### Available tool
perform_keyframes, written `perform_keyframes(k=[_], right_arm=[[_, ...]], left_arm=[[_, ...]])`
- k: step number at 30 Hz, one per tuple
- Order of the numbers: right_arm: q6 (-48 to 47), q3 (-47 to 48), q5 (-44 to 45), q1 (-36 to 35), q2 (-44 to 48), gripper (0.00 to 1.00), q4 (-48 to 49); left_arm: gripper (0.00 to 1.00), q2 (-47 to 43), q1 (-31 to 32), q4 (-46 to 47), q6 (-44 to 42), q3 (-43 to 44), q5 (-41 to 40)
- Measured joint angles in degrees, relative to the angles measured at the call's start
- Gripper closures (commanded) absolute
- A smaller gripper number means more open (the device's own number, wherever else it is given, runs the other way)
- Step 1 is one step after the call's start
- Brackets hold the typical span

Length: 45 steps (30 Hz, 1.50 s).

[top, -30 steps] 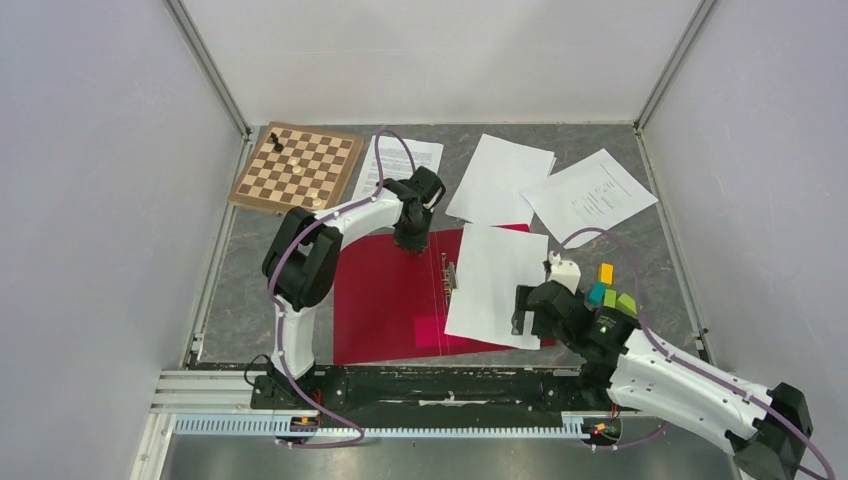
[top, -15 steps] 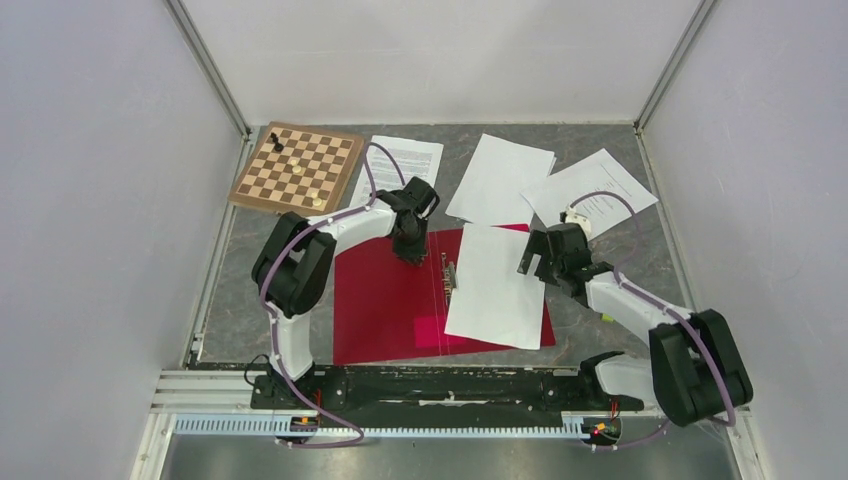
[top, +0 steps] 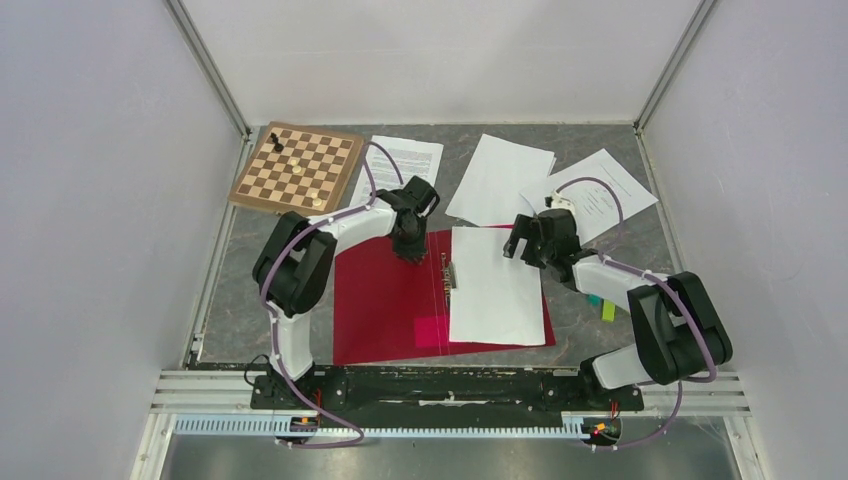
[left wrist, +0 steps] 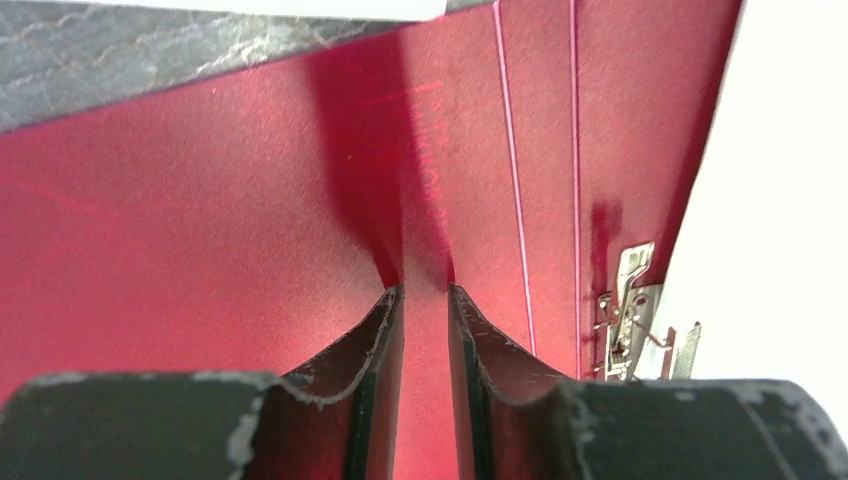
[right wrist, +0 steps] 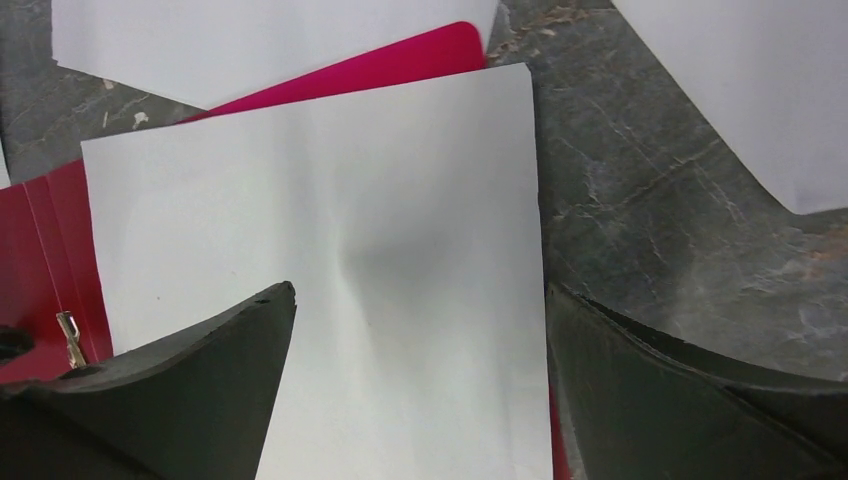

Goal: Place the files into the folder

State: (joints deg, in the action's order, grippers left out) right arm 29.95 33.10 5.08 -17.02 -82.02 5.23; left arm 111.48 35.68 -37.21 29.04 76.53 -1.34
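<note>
One blank white paper sheet (top: 495,290) lies in the open flat red binder folder (top: 385,300) at mid-worktop (top: 235,300), three more white sheets (top: 500,180) at twelve to two o'clock, while the left end effector (left wrist: 425,290), jaws barely parted, apparently pins the cover and the right end effector (right wrist: 420,288) hangs wide open, empty, above the sheet.

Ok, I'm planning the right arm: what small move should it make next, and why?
Probably nudge the blank sheet straight in the folder with the right gripper. Its jaws stand wide open and empty over the blank sheet, which lies askew in the red folder, while the left gripper presses its left half.
</note>
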Motion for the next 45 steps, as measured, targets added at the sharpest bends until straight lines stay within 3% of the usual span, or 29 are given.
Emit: perform_keyframes(k=[12,24,29,38,42,45], right_arm=[[-1.4,2.6,0.2,-6.8,-2.3,0.02,-0.5],[-1.1,2.9,6.3,-5.2,0.6,0.02,-5.8],[-1.0,3.2,7.5,-2.2,2.0,0.02,-8.6],[6.2,2.1,9.3,9.9,7.9,0.27,-10.7],[11.6,-0.1,10.5,10.8,10.3,0.44,-10.7],[15.9,-0.4,10.9,11.0,9.9,0.48,-11.8]], left_arm=[[0.7,3.5,0.0,-0.3,0.1,5.0,0.2],[0.66,3.5,0.0,-0.5,0.1,5.6,0.0],[0.66,3.5,0.0,-0.6,0.1,10.6,0.4],[0.66,3.5,0.0,1.1,0.5,16.7,3.8],[0.67,3.5,0.0,1.4,0.6,16.9,4.9],[0.67,3.5,0.0,1.7,0.8,16.8,5.2]])
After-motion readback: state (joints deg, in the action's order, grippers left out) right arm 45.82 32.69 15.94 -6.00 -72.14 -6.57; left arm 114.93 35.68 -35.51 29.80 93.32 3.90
